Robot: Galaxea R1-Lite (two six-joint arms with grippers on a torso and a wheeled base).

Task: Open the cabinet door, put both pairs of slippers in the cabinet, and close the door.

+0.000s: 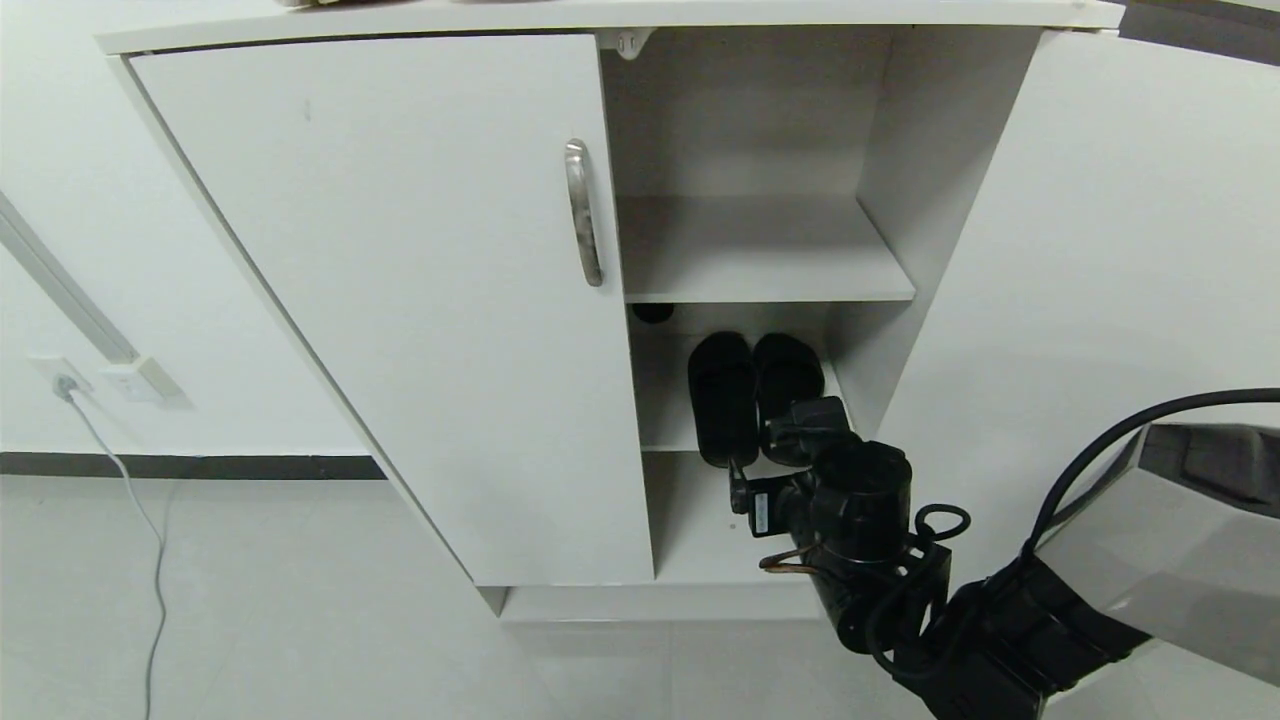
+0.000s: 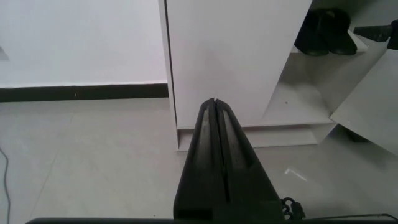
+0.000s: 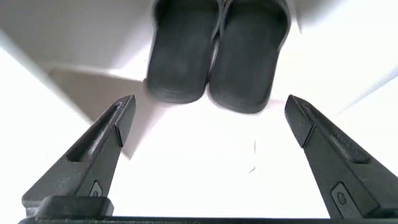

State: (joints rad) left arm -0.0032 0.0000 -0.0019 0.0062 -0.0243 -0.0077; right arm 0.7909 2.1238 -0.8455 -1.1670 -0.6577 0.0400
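Note:
The white cabinet's left door (image 1: 400, 280) is closed, and its right door (image 1: 1100, 250) is swung wide open. One pair of black slippers (image 1: 722, 395) (image 3: 249, 62) lies side by side on the middle shelf (image 1: 660, 410). My right gripper (image 1: 805, 430) (image 3: 209, 102) is open just in front of the slippers' near ends, holding nothing. My left gripper (image 2: 214, 102) is shut and empty, low over the floor and facing the closed door. From there the slippers (image 2: 323, 34) and the right gripper (image 2: 379, 31) show inside the opening.
The upper shelf (image 1: 760, 250) and bottom shelf (image 1: 700, 530) are bare. A small dark hole is in the back panel above the middle shelf. A metal handle (image 1: 583, 212) is on the closed door. A wall socket (image 1: 60, 385) and its cable (image 1: 150, 560) are at the left.

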